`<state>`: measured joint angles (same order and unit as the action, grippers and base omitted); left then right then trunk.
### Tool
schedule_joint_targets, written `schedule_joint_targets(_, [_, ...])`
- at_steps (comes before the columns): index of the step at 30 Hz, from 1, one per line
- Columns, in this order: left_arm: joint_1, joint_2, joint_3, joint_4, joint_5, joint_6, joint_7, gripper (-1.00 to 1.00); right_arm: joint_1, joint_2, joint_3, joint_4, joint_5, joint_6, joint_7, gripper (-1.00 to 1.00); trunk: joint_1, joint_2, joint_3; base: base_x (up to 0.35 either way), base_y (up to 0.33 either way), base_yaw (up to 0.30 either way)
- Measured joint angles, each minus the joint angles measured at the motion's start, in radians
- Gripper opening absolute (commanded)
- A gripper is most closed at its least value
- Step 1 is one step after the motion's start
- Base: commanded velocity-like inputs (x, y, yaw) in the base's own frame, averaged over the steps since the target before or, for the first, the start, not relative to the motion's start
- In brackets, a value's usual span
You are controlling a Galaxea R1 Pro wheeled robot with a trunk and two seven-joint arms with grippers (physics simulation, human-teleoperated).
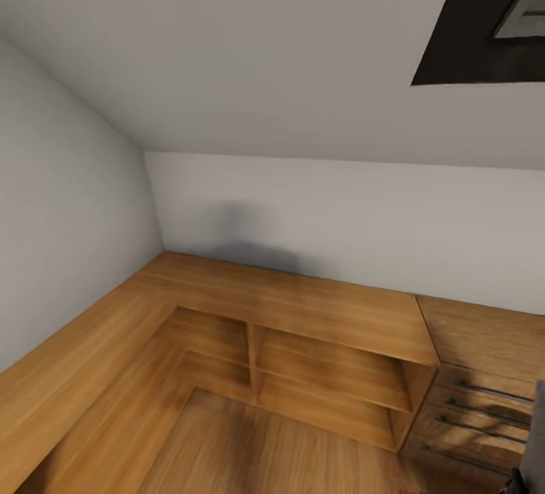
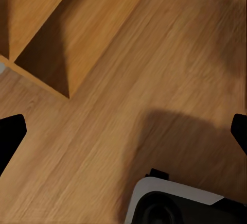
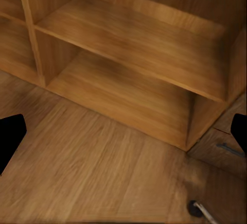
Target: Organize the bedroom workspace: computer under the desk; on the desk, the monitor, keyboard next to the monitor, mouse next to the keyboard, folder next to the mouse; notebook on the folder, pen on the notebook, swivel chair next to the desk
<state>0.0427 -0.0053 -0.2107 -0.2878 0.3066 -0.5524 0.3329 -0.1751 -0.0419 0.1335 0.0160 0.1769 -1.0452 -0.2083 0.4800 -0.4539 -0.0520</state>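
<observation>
My own white base [image 2: 175, 195] sits under my left gripper [image 2: 123, 131]; its fingers spread apart, empty, like my right gripper [image 3: 123, 136]. Ahead: wooden shelving [image 1: 325, 373], drawers [image 1: 477, 403]. No desk things here; every step apparently remains.

Wooden shelf unit [image 1: 333, 373] wraps the corner against the grey wall [image 1: 341, 214]; its compartments stand open toward the room. Drawer chest [image 1: 477, 403] closes the right side. Wooden floor [image 1: 250, 448] in front offers passage.
</observation>
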Motion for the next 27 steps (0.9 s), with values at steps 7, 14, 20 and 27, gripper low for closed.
schedule_joint_targets(7, [0.000, 0.000, 0.000, 0.000, 0.001, 0.000, 0.000, 1.00, 0.000, -0.001, 0.001, 0.000, 0.000, 0.000, 0.000, 1.00, 0.000, 0.000, 0.003, 0.001, 0.001, -0.276])
schedule_joint_targets(14, [0.000, 0.000, 0.000, 0.000, 0.000, -0.001, 0.000, 1.00, 0.000, -0.001, 0.000, 0.000, 0.000, 0.000, 0.000, 1.00, 0.000, 0.000, 0.008, 0.023, 0.123, -0.278])
schedule_joint_targets(20, [0.000, 0.000, 0.000, 0.000, 0.000, -0.001, 0.000, 1.00, 0.000, -0.001, 0.000, 0.000, 0.000, 0.000, 0.000, 1.00, 0.000, 0.000, 0.011, 0.076, 0.276, -0.278])
schedule_joint_targets(27, [0.000, 0.000, 0.000, 0.000, 0.001, -0.001, 0.000, 1.00, 0.000, -0.001, 0.000, 0.000, 0.000, 0.000, 0.000, 1.00, 0.000, 0.000, 0.016, 0.024, 0.093, -0.278])
